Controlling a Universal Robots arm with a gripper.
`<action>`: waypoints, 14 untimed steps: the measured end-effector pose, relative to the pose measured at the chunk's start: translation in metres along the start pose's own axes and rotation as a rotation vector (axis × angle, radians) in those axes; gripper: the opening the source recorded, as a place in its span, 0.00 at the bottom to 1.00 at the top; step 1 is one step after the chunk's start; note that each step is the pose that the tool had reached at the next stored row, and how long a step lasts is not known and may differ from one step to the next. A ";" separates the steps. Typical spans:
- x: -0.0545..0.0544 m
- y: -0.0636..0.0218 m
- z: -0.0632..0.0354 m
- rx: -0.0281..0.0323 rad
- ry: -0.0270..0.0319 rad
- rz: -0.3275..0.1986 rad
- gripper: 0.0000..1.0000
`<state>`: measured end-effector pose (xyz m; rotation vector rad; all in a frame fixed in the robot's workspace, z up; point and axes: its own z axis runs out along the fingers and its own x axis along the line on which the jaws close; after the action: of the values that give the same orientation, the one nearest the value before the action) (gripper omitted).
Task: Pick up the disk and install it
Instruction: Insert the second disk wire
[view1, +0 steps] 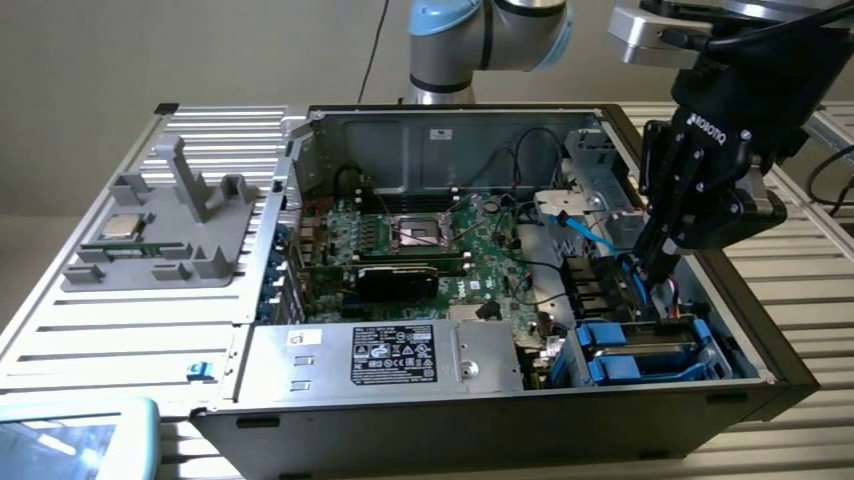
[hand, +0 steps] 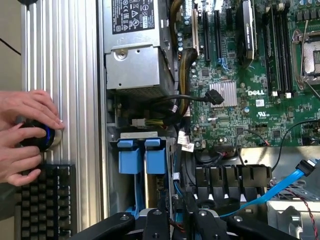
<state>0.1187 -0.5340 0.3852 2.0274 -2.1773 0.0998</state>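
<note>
- Exterior view, left of frame: grey fixture (view1: 167, 225) holding a small silver chip (view1: 122, 226).
- Centre: green motherboard (view1: 427, 245) inside the open computer case (view1: 747, 385); silver power supply (view1: 387, 355) at lower centre.
- Lower right: disk (view1: 638, 352) with blue tabs seated in its bay.
- Right: gripper (view1: 658, 272) reaching down just above disk; fingers partly open.
</note>
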 end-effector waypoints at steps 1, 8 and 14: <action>0.000 -0.0009 0.0008 -0.0033 0.0001 -0.001 0.25; 0.000 -0.0080 0.0049 -0.0332 0.0005 -0.006 0.25; 0.000 -0.0089 0.0094 -0.0532 -0.0126 -0.010 0.25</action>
<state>0.1269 -0.5361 0.3754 2.0153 -2.1534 0.0277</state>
